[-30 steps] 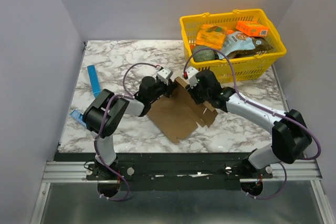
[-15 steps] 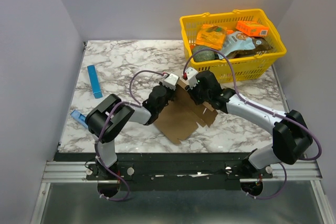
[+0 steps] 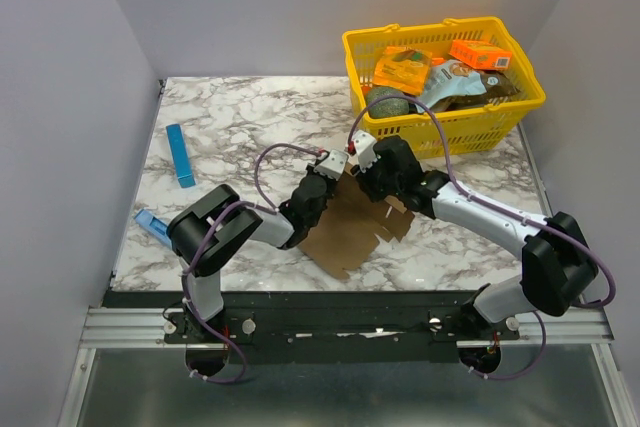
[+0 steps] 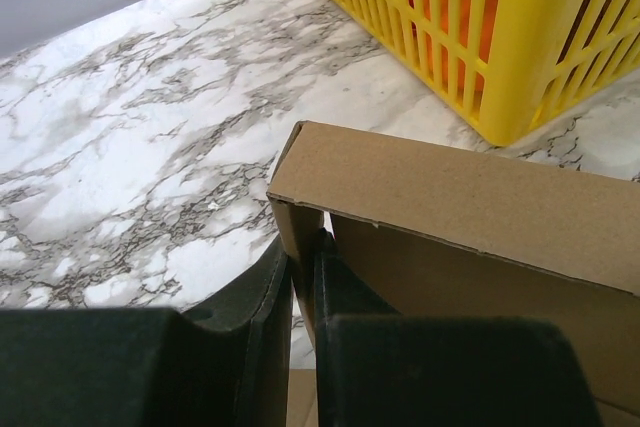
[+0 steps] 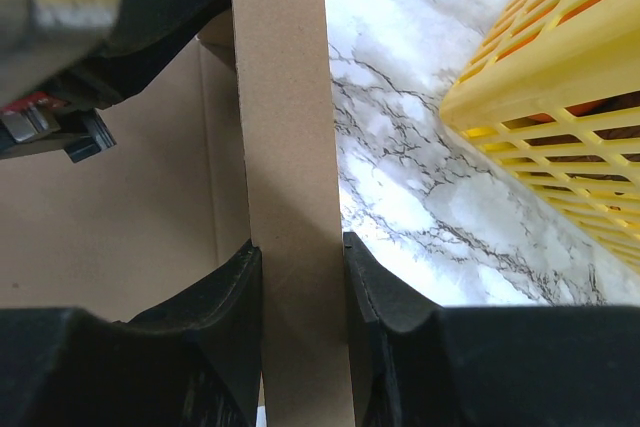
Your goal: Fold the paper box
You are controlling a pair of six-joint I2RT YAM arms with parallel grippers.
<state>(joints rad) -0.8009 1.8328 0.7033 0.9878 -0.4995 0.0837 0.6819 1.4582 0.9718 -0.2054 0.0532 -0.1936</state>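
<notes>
Nearest the arm bases, the paper box is found on the marble table, about midway between the two arms. The near part of the sheet is seen lying flat, with notched tabs along its right side, while the far edge is raised off the surface. That raised edge is held by both arms. The left gripper is seen with its jaws nearly together, pinching a thin upright wall of cardboard at the corner where a second panel is bent across it. The right gripper is seen with its jaws set wider, clamped across the width of a narrow cardboard strip that runs straight out from between them. The step in hand is judged to be the standing-up and creasing of a side wall. The box is taken to be early in folding, since most of the sheet is not yet erected. For a clean crease, the wall should be turned about its scored line rather than pulled, with both wrists rotated together so that no twist is put into the panel. The flat part is not weighted by anything, so sliding or lifting of the whole sheet is to be expected if the pull is upward. Just beyond the grippers a filled yellow basket is noted, and clearance there is thought tight. At the far left a blue strip is noted, well apart.
</notes>
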